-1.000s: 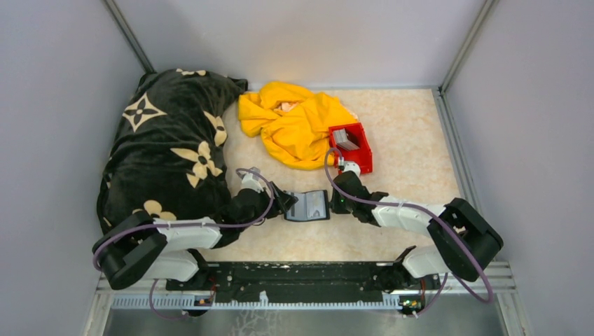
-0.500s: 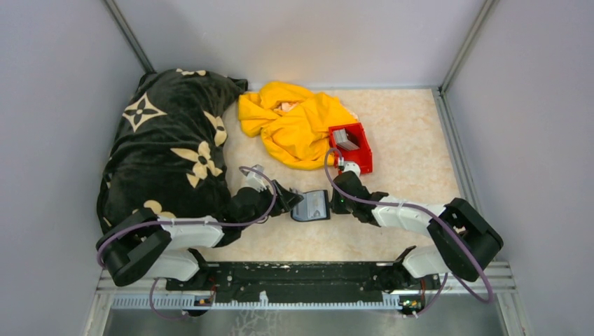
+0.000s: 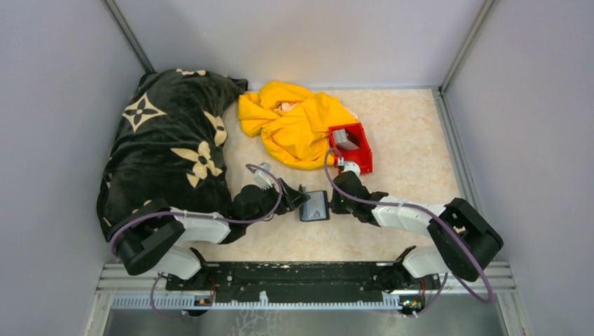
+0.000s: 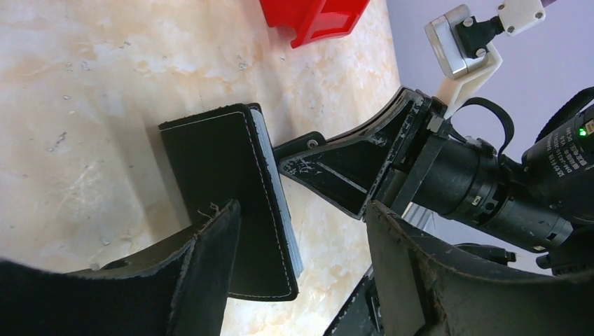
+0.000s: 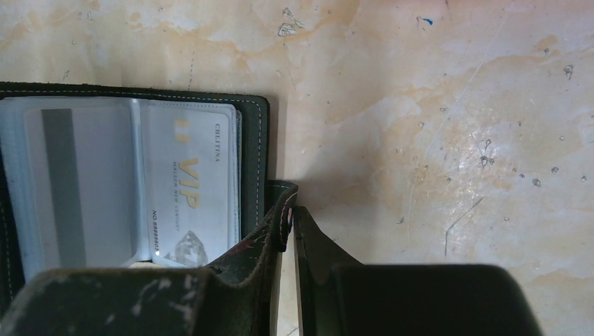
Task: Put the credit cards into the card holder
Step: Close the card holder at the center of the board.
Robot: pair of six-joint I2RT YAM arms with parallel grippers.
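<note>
Presently, right jaws pinched on edge of card holder (image 3: 314, 205), left jaws wide open beside its cover.

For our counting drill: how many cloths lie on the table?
2: a black flowered cloth at left, a yellow cloth beside the red bin; more could hide beneath.

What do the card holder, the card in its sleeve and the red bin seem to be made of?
Card holder: matte black leather or imitation, hard to tell which; pale stitching runs along its edge. Credit card: glossy silvery plastic with gold VIP lettering, behind a clear, slightly cloudy plastic sleeve. Red bin: hard glossy plastic, judging by its smooth moulded walls.
</note>
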